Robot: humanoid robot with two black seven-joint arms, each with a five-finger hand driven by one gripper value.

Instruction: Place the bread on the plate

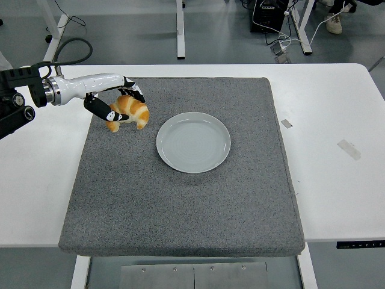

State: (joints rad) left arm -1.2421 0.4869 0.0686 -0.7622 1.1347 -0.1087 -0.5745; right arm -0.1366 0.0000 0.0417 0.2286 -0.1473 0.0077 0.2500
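Now, from the head view, we see the left robot hand (pixel 117 103) coming in from the left edge over the far left part of the grey mat (pixel 180 198). Its fingers (pixel 98 108) are curled around the bread (pixel 128 112), a golden croissant, with the dark fingertips pressed on its near and far sides. We hold the bread just to the left of the plate (pixel 193 142); it hangs above the mat. The bread does not touch the plate.

We see the plate near the middle of the mat, a pale round dish with nothing on it. The mat covers most of the white bench (pixel 337 174), whose bare surface shows on both sides. Two small pieces of tape (pixel 349 149) lie on the bare bench to the right of the mat, well apart from the plate. A dark cable (pixel 71 49) loops up behind the left arm near the far left corner of the bench.

Beyond the bench we see a grey floor with bench legs, and a dark box (pixel 269 15) with cords at the top right. A shoe (pixel 334 23) shows at the top right edge.
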